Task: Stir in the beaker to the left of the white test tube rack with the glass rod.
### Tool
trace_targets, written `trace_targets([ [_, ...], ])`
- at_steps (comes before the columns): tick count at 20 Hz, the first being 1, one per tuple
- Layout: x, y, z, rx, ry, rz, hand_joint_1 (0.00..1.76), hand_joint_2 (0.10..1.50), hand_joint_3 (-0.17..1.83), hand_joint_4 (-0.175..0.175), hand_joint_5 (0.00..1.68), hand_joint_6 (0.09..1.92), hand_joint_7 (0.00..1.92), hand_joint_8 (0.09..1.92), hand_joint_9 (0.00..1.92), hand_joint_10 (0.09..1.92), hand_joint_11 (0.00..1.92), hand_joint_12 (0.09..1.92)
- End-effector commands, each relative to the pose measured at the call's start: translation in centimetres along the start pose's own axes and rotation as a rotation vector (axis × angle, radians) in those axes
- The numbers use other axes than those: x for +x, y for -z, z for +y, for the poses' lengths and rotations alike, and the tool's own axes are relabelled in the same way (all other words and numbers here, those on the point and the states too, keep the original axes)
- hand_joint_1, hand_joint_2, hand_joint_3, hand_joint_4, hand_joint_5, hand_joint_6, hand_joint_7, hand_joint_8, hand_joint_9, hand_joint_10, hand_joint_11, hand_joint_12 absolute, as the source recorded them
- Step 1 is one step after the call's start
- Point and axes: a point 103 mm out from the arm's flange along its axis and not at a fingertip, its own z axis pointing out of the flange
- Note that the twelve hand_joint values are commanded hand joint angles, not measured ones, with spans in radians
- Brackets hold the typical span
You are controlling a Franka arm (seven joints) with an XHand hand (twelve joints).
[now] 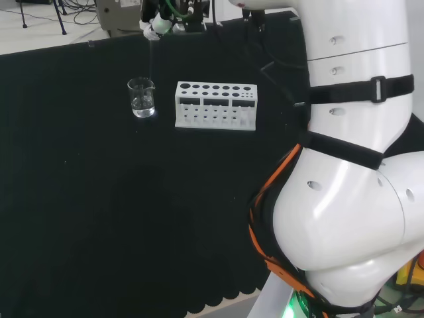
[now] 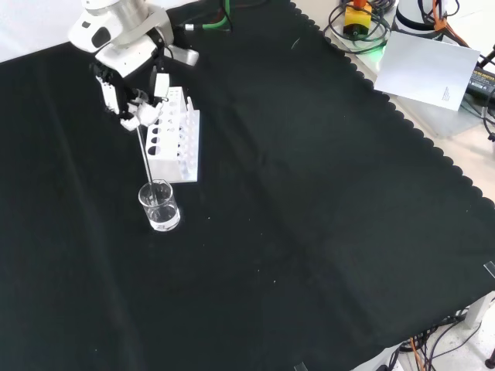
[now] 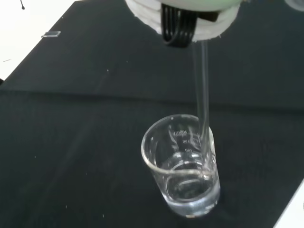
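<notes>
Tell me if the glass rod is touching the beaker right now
Touching. In the wrist view the glass rod runs down from the robot hand into the beaker and lies against its inner wall at the rim.

Even, bright overhead room light falls on the black cloth (image 2: 309, 232), which stays matte and swallows nearly every shadow. Around the white test tube rack (image 1: 215, 105) the exposure holds, its holes crisp in the head view. Left of the rack there, the beaker (image 1: 142, 98) shows small glints on its rim and base. In the wrist view the beaker (image 3: 183, 164) is sharp, with highlights on its wall, while the hand (image 3: 183, 19) above it is blurred and overexposed. The glass rod (image 3: 203, 90) reads faint and translucent.
</notes>
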Motion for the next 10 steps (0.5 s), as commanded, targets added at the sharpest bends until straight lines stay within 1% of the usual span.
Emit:
trace_targets([
  [1,1.1,1.4,-1.1,-0.01,0.005,0.007,1.32,0.77,0.5,-0.175,1.26,0.33,1.24,0.96,1.85,0.39,1.69,0.6],
  [4,2.4,1.3,-0.2,-0.018,0.025,0.018,1.32,0.77,0.5,-0.175,1.26,0.33,1.24,0.96,1.85,0.39,1.69,0.6],
  [8,4.4,0.2,1.3,0.0,0.066,0.023,1.32,0.77,0.5,-0.175,1.26,0.33,1.24,0.96,1.85,0.39,1.69,0.6],
  [10,4.8,-0.4,2.0,0.01,0.073,0.026,1.32,0.77,0.5,-0.175,1.26,0.33,1.24,0.96,1.85,0.38,1.69,0.6],
])
